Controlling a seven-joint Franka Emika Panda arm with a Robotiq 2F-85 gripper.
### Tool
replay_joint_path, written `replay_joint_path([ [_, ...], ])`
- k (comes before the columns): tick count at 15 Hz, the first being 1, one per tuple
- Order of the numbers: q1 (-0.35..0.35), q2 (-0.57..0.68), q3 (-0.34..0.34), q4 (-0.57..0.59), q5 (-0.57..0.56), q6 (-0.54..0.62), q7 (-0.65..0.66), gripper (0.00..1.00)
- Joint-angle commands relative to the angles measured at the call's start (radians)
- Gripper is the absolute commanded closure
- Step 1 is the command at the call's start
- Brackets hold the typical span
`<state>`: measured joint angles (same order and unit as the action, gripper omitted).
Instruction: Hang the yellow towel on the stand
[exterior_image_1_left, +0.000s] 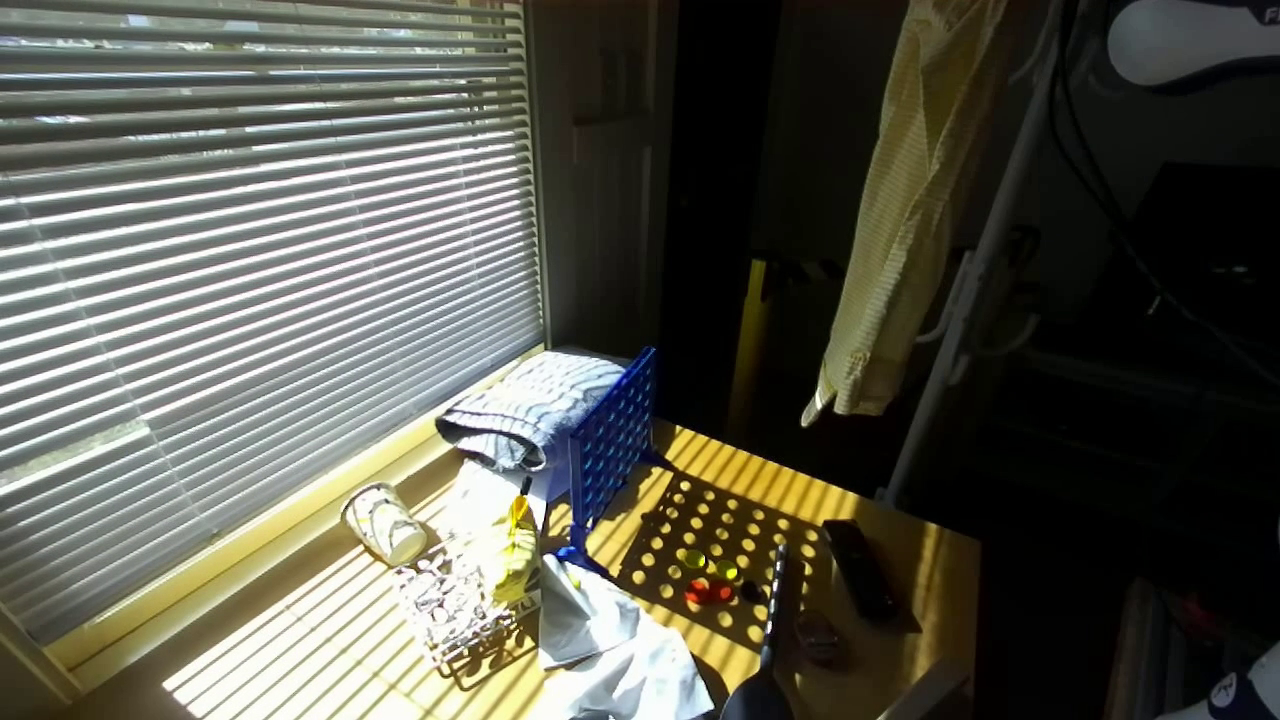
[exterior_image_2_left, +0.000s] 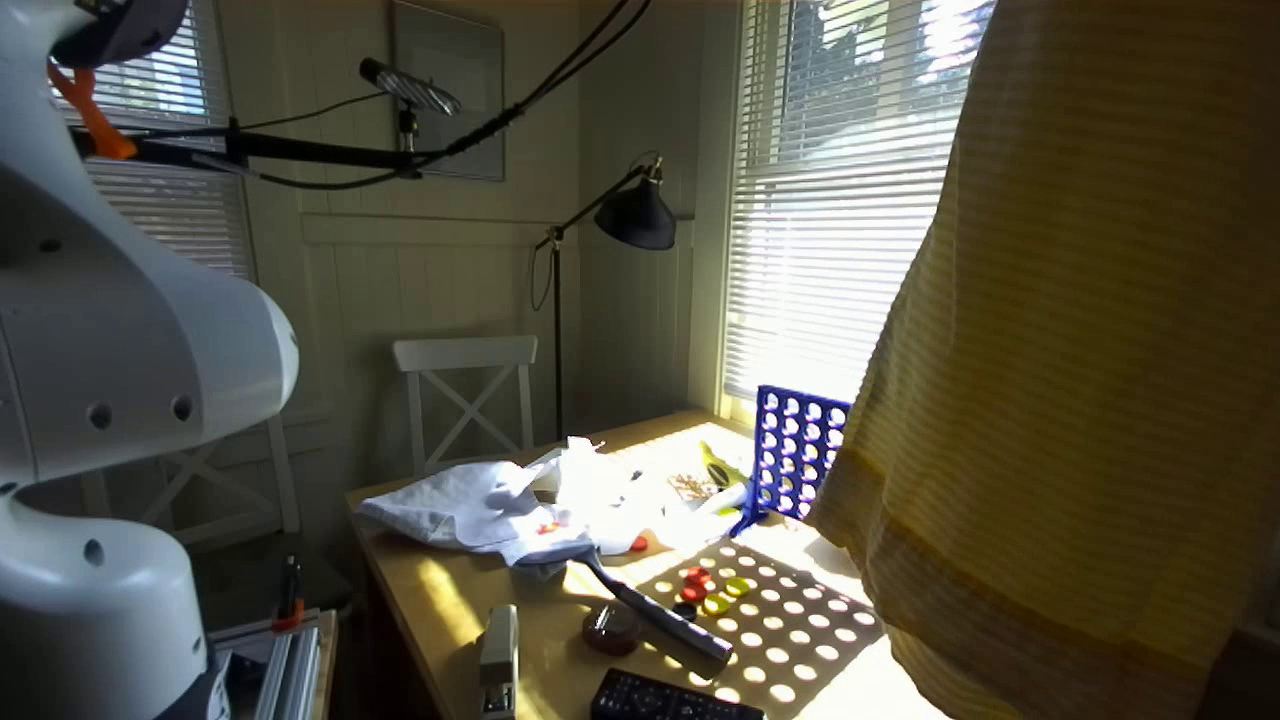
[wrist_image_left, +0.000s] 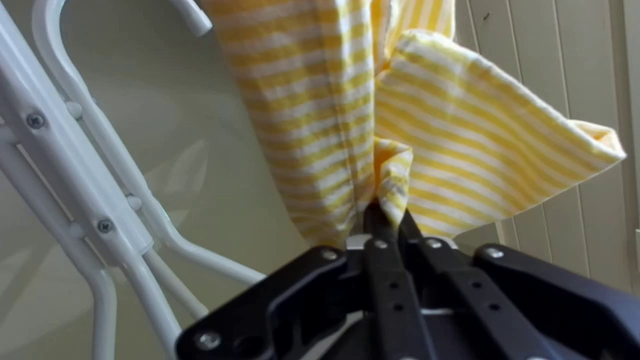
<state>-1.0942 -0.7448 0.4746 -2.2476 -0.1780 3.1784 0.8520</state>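
Fingers (wrist_image_left: 376, 229) of your gripper (wrist_image_left: 393, 224) are pinched together on a bunched fold of the yellow-and-white striped towel (wrist_image_left: 305, 125). From your grip, one long length of it runs toward the top of the wrist view, and a loose flap spreads out to the right. Next to it you have the white metal stand (wrist_image_left: 72, 170), with a curved hook (wrist_image_left: 47, 30) whose tip shows just beside the towel; whether the two touch, you cannot tell. In both exterior views the towel hangs downward with its top out of frame, and in an exterior view it partly covers the blue Connect Four grid (exterior_image_2_left: 800, 455). On the wooden table (exterior_image_1_left: 945, 580) lie a white cloth (exterior_image_1_left: 640, 660), a black long-handled utensil (exterior_image_1_left: 760, 690), a black remote control (exterior_image_1_left: 860, 570) and a paper cup (exterior_image_1_left: 385, 525) tipped on its side. Red discs (exterior_image_2_left: 697, 576) lie in the grid's shadow.
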Motion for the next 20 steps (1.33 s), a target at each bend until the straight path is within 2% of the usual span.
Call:
replay_joint_path([
  [1,-0.068,-0.055,0.009,0.003,0.096,0.045,-0.065,0.99],
  [7,-0.131,-0.096,-0.021,-0.007,0.214,0.098,-0.167,0.99],
  [11,-0.210,-0.091,-0.014,-0.004,0.292,0.125,-0.208,0.99],
  [17,-0.277,-0.042,0.037,-0.011,0.377,0.196,-0.253,0.99],
  [20,-0.261,-0.026,0.071,-0.016,0.410,0.206,-0.281,0.99],
])
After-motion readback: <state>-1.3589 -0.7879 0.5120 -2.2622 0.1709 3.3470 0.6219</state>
